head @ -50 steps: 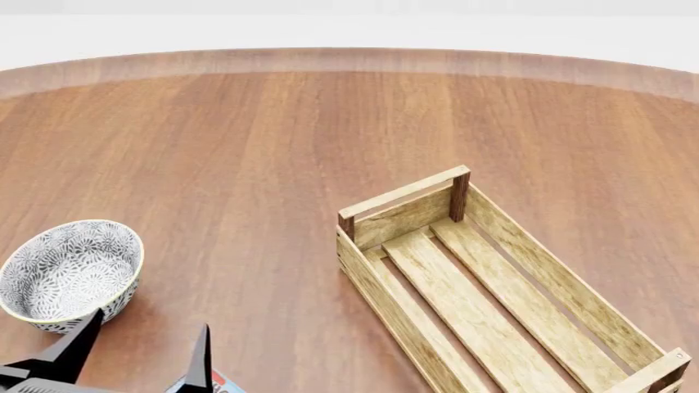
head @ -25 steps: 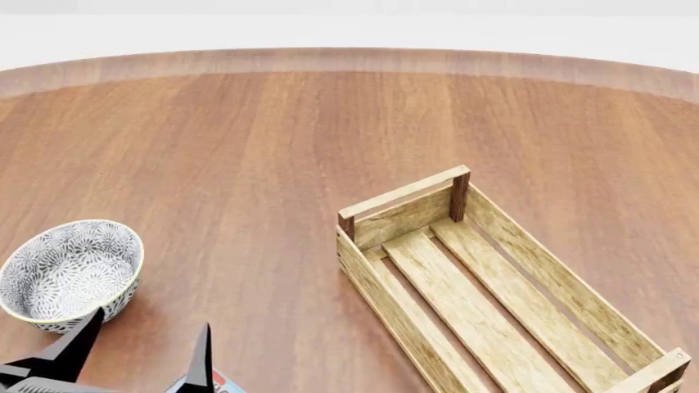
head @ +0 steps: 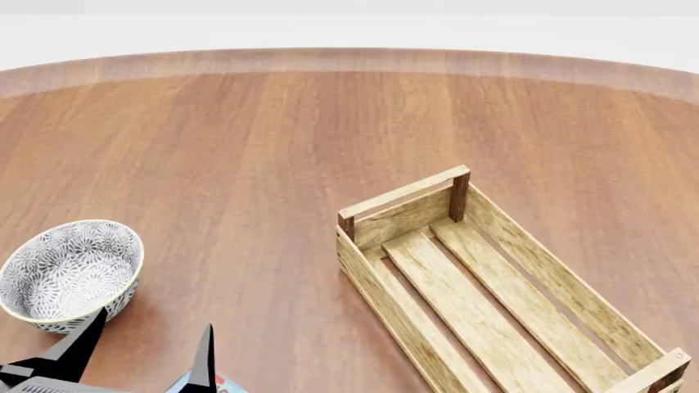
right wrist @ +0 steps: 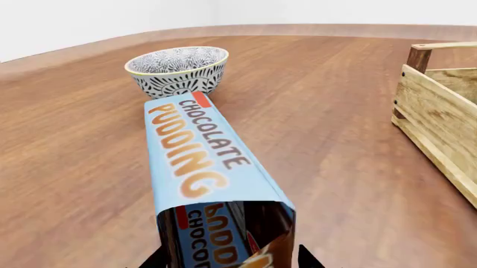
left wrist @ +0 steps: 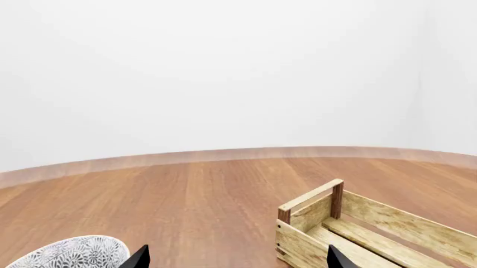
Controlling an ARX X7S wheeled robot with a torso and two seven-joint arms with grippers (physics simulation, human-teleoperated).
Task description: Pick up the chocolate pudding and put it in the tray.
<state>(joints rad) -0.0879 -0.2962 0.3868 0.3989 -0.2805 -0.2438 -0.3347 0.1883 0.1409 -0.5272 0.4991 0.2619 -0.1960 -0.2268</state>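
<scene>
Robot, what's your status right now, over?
Left gripper open, empty. Right gripper astride chocolate pudding, grip unclear. Pudding not yet in tray. Bowl nearby, not blocking.

Chocolate pudding (head: 222, 384) mostly cut off; tray (head: 372, 274) near end cropped.

My head camera looks steeply down over the counter (head: 273, 147), with the tray (head: 480, 286) at right and the bowl (head: 68, 270) at left. My left wrist camera sits low, facing level across the counter toward the wall. My right wrist camera is very close to the chocolate pudding (right wrist: 201, 162). All 3 views share the bowl and tray.
</scene>
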